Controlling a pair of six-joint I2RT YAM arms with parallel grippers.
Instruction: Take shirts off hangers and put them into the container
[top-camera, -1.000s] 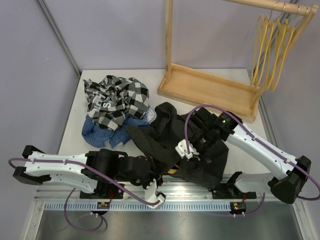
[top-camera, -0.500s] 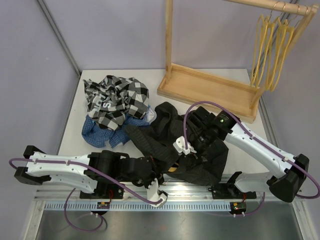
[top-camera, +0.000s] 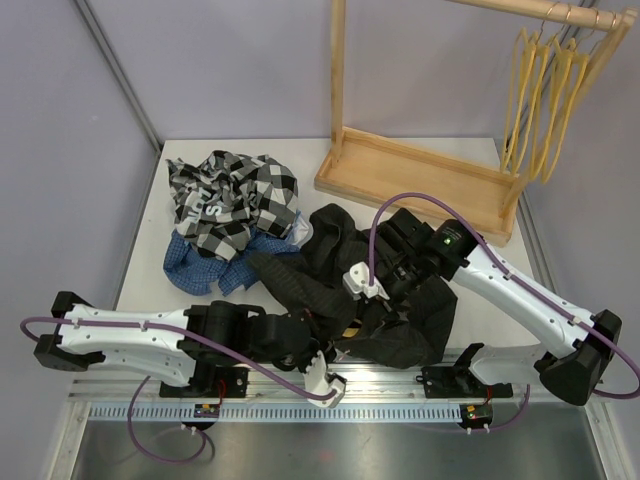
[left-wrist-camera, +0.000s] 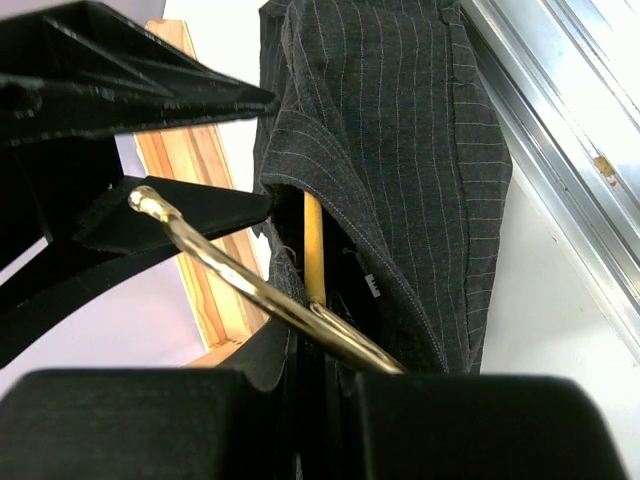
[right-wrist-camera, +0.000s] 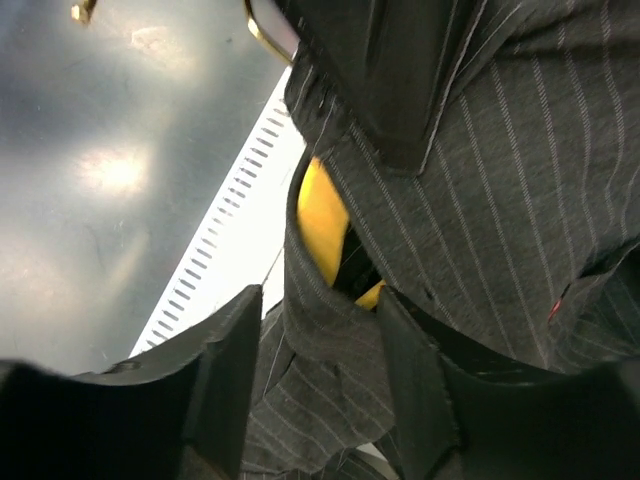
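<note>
A black pinstriped shirt (top-camera: 400, 315) lies crumpled at the table's near middle, with a yellow hanger (left-wrist-camera: 313, 245) still inside its collar. My left gripper (top-camera: 328, 340) (left-wrist-camera: 320, 375) is shut on the hanger's brass hook (left-wrist-camera: 250, 288) at the neck, with collar cloth bunched round it. My right gripper (top-camera: 385, 308) (right-wrist-camera: 320, 345) is open, and a fold of the pinstriped shirt (right-wrist-camera: 350, 340) stands between its fingers, touching the right one. The yellow hanger (right-wrist-camera: 322, 220) shows just beyond that fold. A black-and-white check shirt (top-camera: 232, 200) and a blue one (top-camera: 198, 265) are heaped at the left. The container is hidden.
Several bare yellow hangers (top-camera: 545, 100) hang from the wooden rail (top-camera: 560, 12) at the top right. The rack's flat wooden base (top-camera: 420, 180) and its post (top-camera: 338, 70) stand behind the shirt. A metal rail (top-camera: 330, 400) runs along the table's near edge.
My right gripper has moved left onto the shirt's collar fold and its fingers have narrowed. The left arm has shifted slightly right, still gripping the hook.
</note>
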